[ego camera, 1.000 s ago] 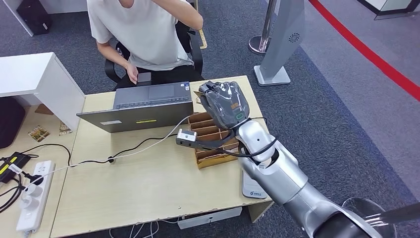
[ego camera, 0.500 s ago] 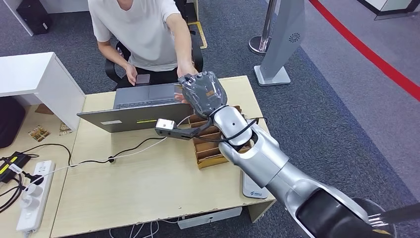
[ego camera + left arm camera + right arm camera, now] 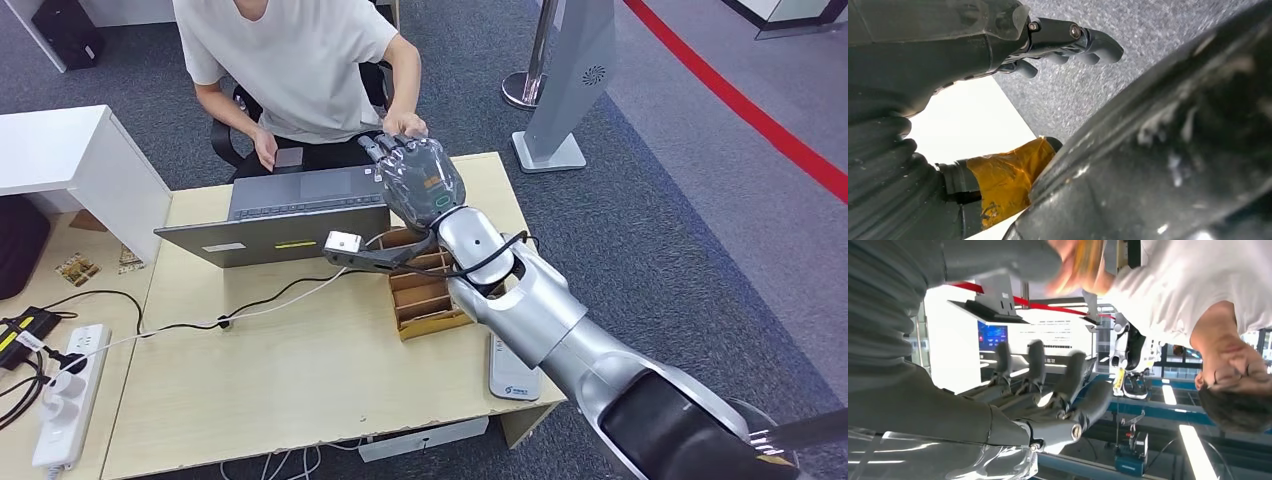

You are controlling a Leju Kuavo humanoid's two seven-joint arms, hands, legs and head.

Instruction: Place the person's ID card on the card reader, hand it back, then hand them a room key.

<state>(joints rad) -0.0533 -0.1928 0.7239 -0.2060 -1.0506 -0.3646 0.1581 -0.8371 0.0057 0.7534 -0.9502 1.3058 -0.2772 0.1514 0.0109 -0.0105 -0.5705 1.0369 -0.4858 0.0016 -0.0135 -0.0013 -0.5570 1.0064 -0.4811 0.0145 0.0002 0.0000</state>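
Note:
My right hand point(image 3: 418, 180) is raised over the table's far edge, behind the laptop, with its fingers point(image 3: 1068, 385) stretched out and nothing between them. The person's hand point(image 3: 405, 124) hovers just beyond my fingertips. In the right wrist view that hand point(image 3: 1073, 265) is blurred and seems to hold something yellowish; I cannot tell what. A white flat card reader point(image 3: 512, 375) lies at the table's near right edge. The cardboard divider box point(image 3: 428, 298) sits under my forearm. My left hand point(image 3: 998, 55) hangs over the carpet, fingers point(image 3: 1093, 45) loosely apart, holding nothing.
An open laptop point(image 3: 290, 210) stands at the far side of the wooden table point(image 3: 270, 370), with cables running left to a power strip point(image 3: 65, 400). The seated person point(image 3: 290, 60) faces me. A white cabinet point(image 3: 70, 160) stands to the left.
My right hand swung from above the divider box left toward the person. The person's hand reached to my hand, then drew back slightly to the right.

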